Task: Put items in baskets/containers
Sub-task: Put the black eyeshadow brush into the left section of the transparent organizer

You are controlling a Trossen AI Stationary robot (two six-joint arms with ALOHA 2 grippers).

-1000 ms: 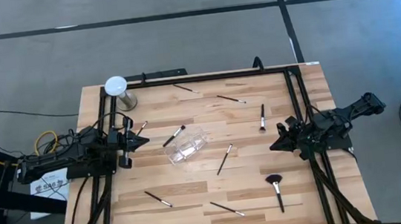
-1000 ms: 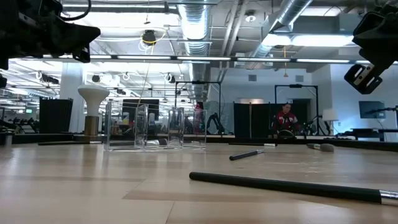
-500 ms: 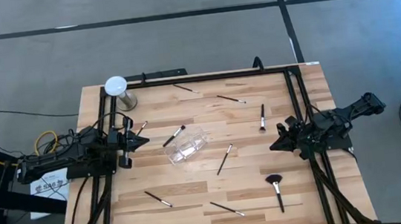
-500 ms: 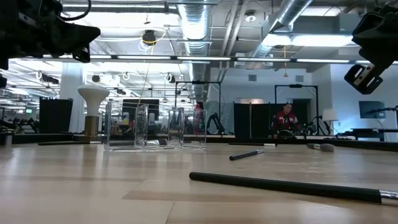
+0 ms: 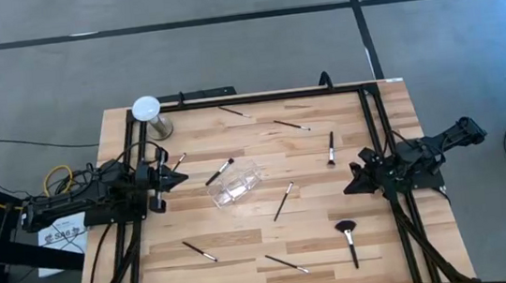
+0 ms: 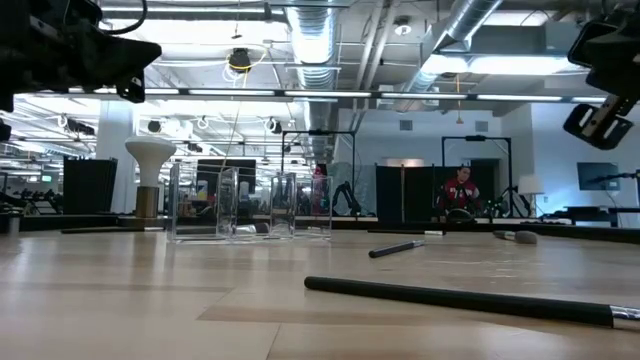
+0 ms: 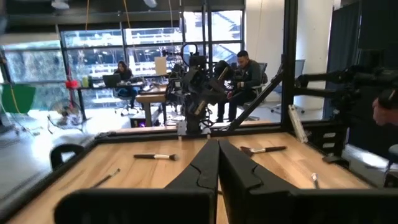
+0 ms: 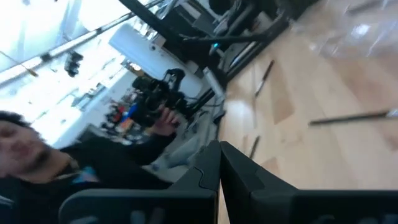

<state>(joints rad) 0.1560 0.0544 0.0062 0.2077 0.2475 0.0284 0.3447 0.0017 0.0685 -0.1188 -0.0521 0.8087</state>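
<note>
Several thin makeup brushes lie scattered flat on the wooden table: one (image 5: 219, 171) beside the clear cup, one (image 5: 284, 200) right of it, a fan-headed one (image 5: 348, 242) near the right front, and others (image 5: 291, 125) (image 5: 199, 251) farther off. The clear cup (image 5: 235, 184) rests mid-table and also shows in the low view (image 6: 250, 205). My left gripper (image 5: 184, 178) hovers shut at the left side, left of the cup. My right gripper (image 5: 348, 189) hovers shut at the right side, above the fan brush. Both wrist views show shut fingers (image 7: 217, 158) (image 8: 219, 163).
A white-domed stand (image 5: 149, 117) sits at the far left corner. A black frame rail (image 5: 248, 98) runs around the table's edges. A long dark brush handle (image 6: 460, 298) lies close to the low camera. People sit in the room beyond the table.
My right gripper has drawn back slightly toward the table's right edge and risen a little. The brushes and the cup have stayed where they were.
</note>
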